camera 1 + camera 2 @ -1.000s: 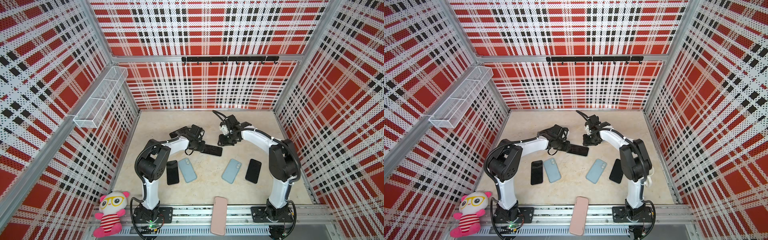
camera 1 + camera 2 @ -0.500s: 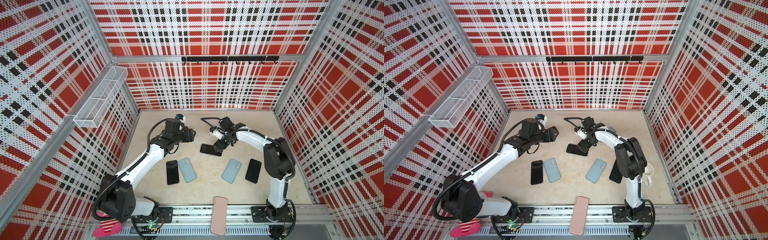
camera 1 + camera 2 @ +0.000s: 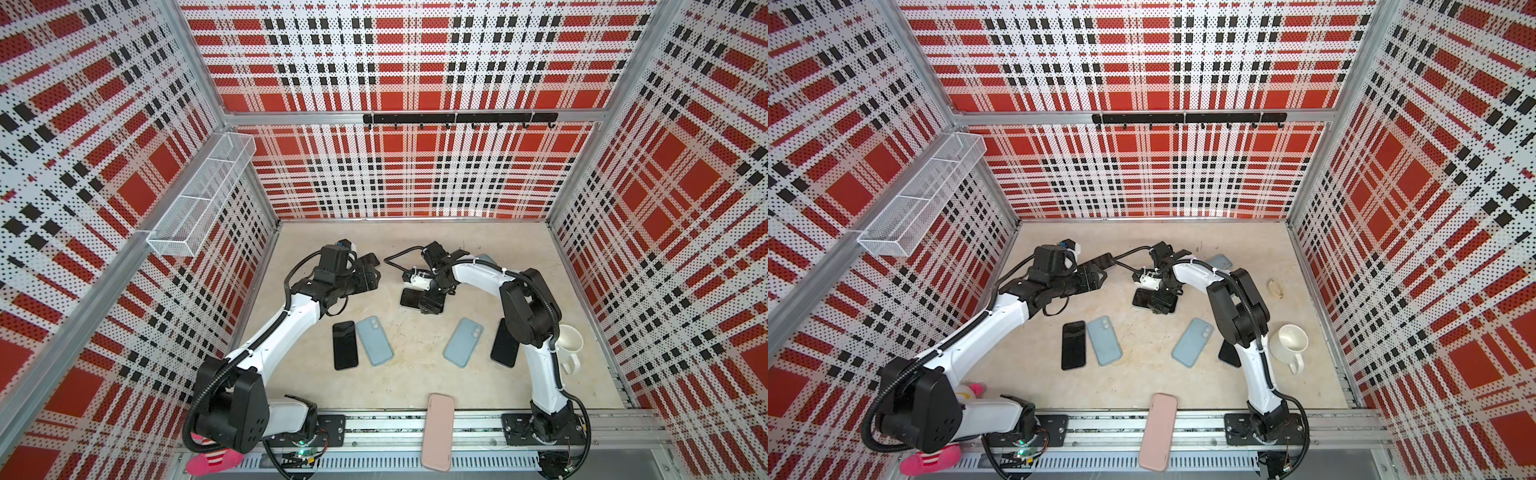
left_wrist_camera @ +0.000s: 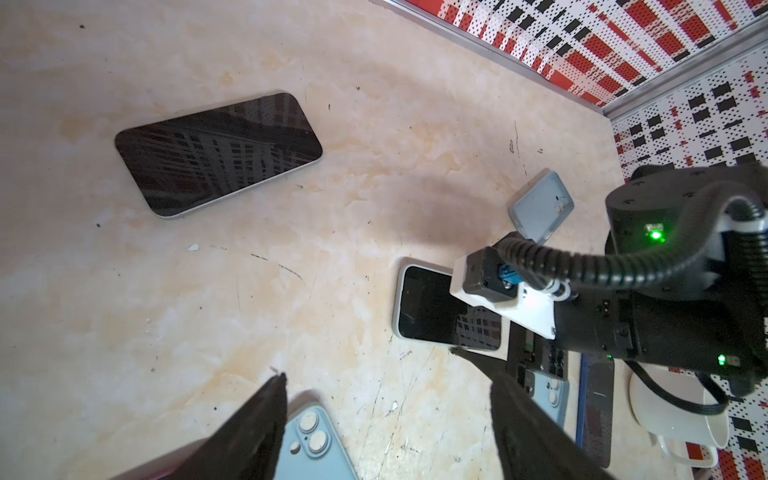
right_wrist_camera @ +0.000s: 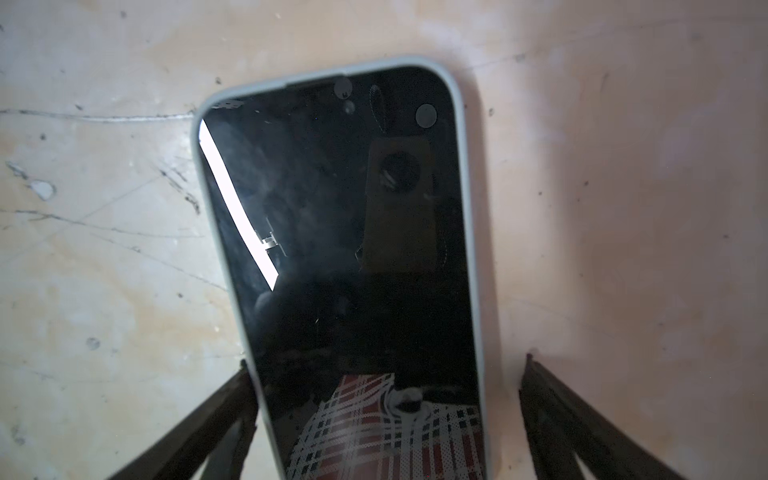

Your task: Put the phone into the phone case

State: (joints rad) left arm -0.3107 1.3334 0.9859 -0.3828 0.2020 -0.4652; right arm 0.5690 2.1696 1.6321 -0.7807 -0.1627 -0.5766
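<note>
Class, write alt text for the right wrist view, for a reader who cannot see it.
A dark-screened phone in a pale case lies flat on the beige table. The open right gripper straddles one end, one finger close by the case, the other well clear.

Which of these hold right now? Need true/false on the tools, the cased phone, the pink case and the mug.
1. The right tool is open, its jaws on either side of the cased phone, which lies flat. True.
2. The left tool grips a phone. False: it is open and empty.
3. The pink case lies across the front rail. True.
4. The white mug sits between the two tools. False: it sits off to the side, by the right arm.
</note>
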